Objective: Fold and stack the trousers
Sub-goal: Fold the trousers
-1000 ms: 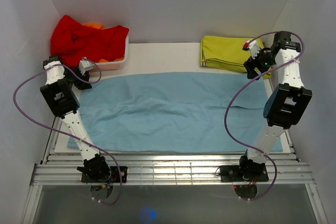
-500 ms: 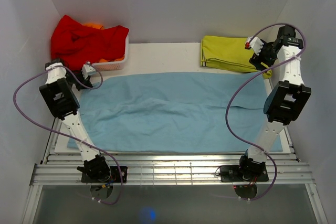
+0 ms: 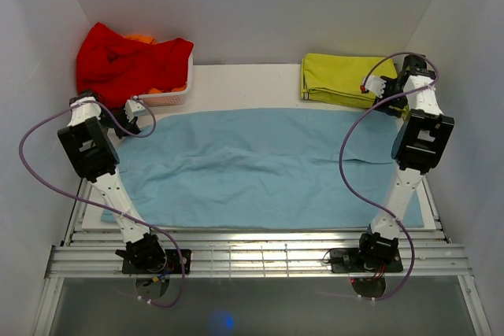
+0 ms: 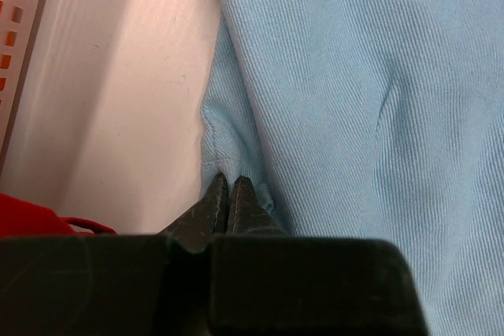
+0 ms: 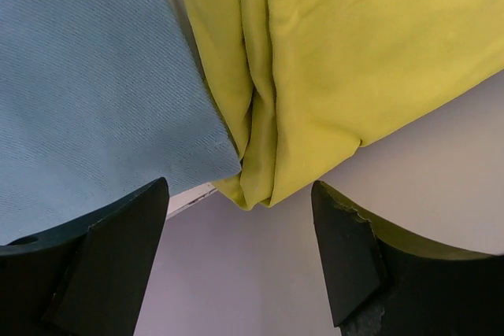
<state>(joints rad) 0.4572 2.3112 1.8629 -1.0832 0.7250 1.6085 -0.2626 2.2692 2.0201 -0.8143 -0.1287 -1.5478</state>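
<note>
The trousers [image 3: 260, 167] are lying spread flat across the table [image 3: 244, 80], covering most of it; a few soft creases are showing near the middle. The left gripper [image 4: 228, 185] is sitting at their far left corner, jaws pressed together and pinching a small pucker of the blue edge, near a white basket [image 3: 169, 100]; a red garment [image 3: 126, 60] is lying heaped in that basket. The right gripper [image 5: 236, 194] is hanging with jaws wide apart, holding nothing, over the far right corner of the trousers; there the blue cloth is lying just beside a folded yellow cloth [image 3: 335, 76], which is resting at the table's far right.
</note>
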